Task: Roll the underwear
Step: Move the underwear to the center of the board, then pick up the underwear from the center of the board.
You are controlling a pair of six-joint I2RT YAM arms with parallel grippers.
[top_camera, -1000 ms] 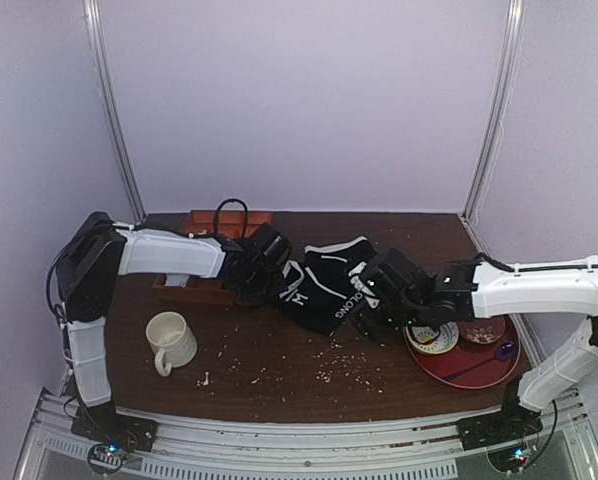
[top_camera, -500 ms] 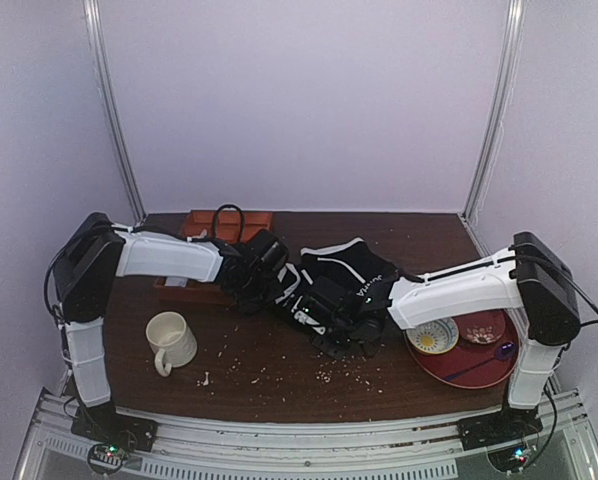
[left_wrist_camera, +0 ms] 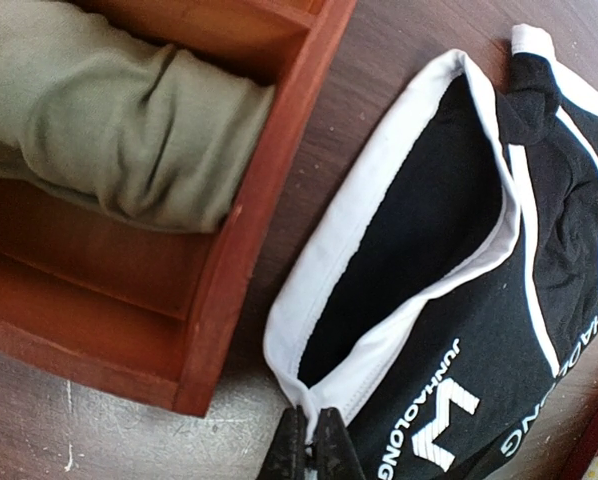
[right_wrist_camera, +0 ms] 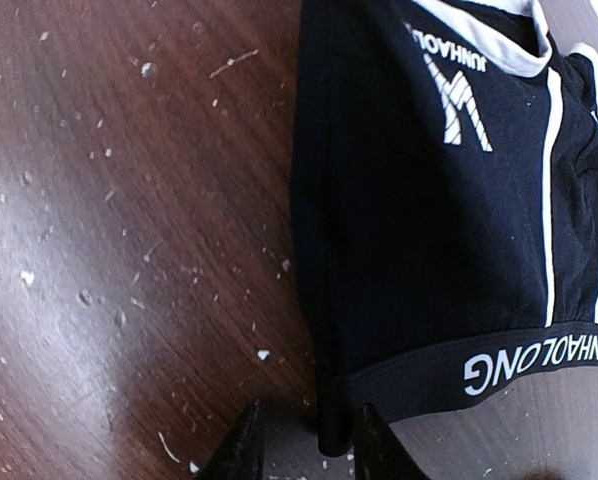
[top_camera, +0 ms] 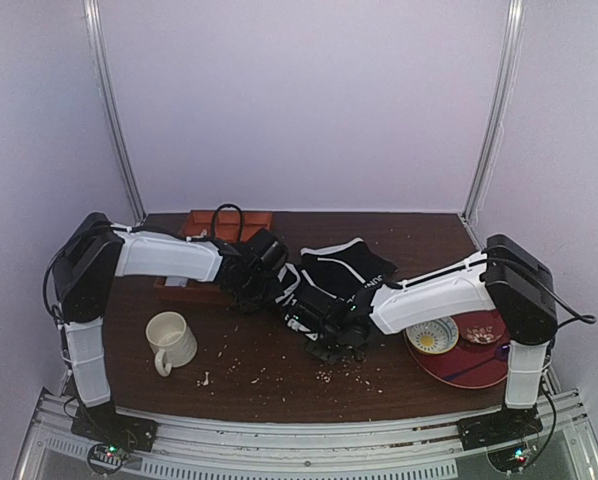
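underwear [top_camera: 331, 272]: one visible | left pincer [left_wrist_camera: 310, 452]: together, pinching its white edge | right pincer [right_wrist_camera: 301, 440]: apart

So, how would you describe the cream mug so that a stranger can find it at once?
Start at the dark wooden table and look toward its near left part, in front of the left arm. The cream mug stands there alone on bare wood, upright. It is the only pale, hard thing on that side; the other dishes sit on the red tray at the right.
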